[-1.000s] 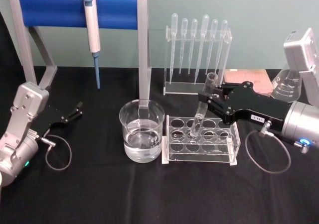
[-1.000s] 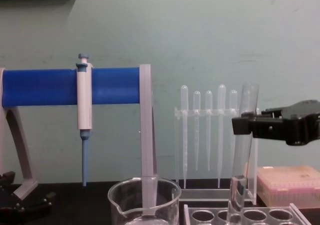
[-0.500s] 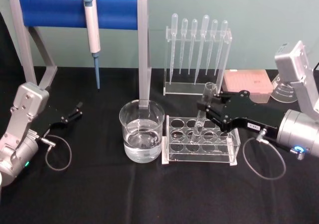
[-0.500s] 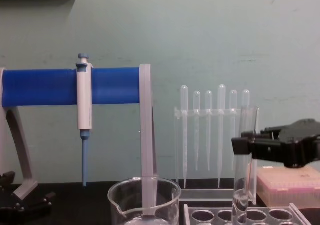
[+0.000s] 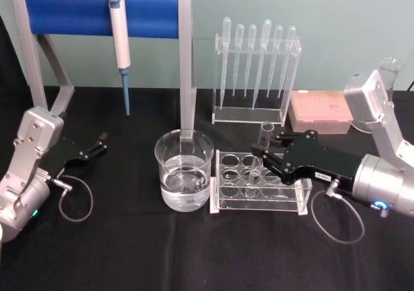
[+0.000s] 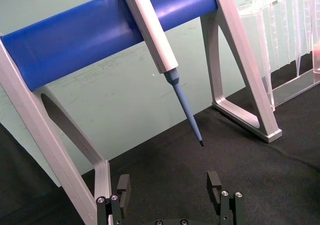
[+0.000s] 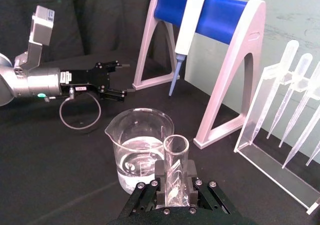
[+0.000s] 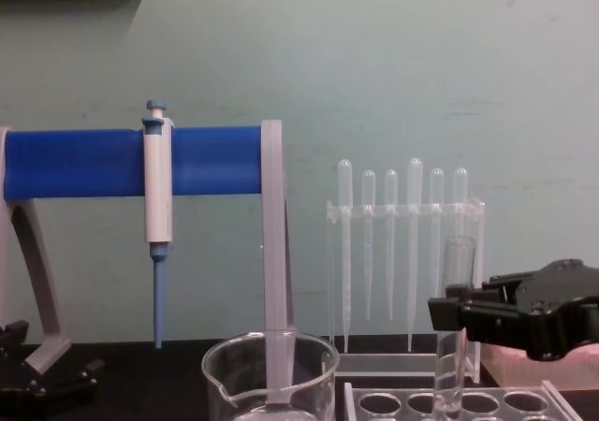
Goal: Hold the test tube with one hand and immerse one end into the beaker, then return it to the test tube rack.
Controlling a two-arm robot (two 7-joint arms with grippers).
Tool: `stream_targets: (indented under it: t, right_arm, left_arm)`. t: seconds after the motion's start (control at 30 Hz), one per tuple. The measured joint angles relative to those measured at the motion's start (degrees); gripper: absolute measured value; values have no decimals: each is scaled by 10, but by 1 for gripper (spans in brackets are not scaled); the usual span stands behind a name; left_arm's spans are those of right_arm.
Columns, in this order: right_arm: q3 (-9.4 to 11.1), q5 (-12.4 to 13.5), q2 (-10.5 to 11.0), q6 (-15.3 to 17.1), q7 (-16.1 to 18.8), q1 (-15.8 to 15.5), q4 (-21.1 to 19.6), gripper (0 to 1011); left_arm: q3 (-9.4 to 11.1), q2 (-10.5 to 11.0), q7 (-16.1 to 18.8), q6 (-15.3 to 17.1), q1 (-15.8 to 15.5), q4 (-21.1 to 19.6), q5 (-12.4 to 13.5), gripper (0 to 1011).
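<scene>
The test tube stands almost upright with its lower end down in a middle hole of the clear acrylic rack. My right gripper is shut on its upper part, just below the open rim. The right wrist view shows the test tube clamped between the black fingers. In the chest view the test tube rises above my right gripper. The beaker, about half full of clear liquid, stands just left of the rack; beaker, beaker. My left gripper rests open at the left; left gripper.
A grey stand with a blue bar holds a pipettor behind the beaker. A clear holder of plastic pipettes and a pink tip box sit behind the rack. A glass flask stands at the far right.
My right gripper has come down with the test tube. The tube went from tilted to nearly upright and sank deeper into the rack hole. The left arm stayed still.
</scene>
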Motion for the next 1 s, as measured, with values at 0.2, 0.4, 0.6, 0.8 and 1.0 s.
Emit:
stream_targets:
  t: [0.2,0.4,0.6,0.8,1.0]
  right_arm:
    - [-1,-3,-1,-1,0,0,1,241]
    - [0,-2,0,0,0,0,0,241]
    - [0,0,0,0,0,0,0,241]
    - [1,1,0,0,0,0,-1,353]
    - [1,1,1,1,0,1,-1,554]
  left_arm:
    - [0,0,0,0,0,0,0,1000]
    - [0,0,0,0,0,0,0,1000]
    - [0,0,0,0,0,0,0,1000]
    - [0,0,0,0,0,0,0,1000]
    - [0,0,0,0,0,0,0,1000]
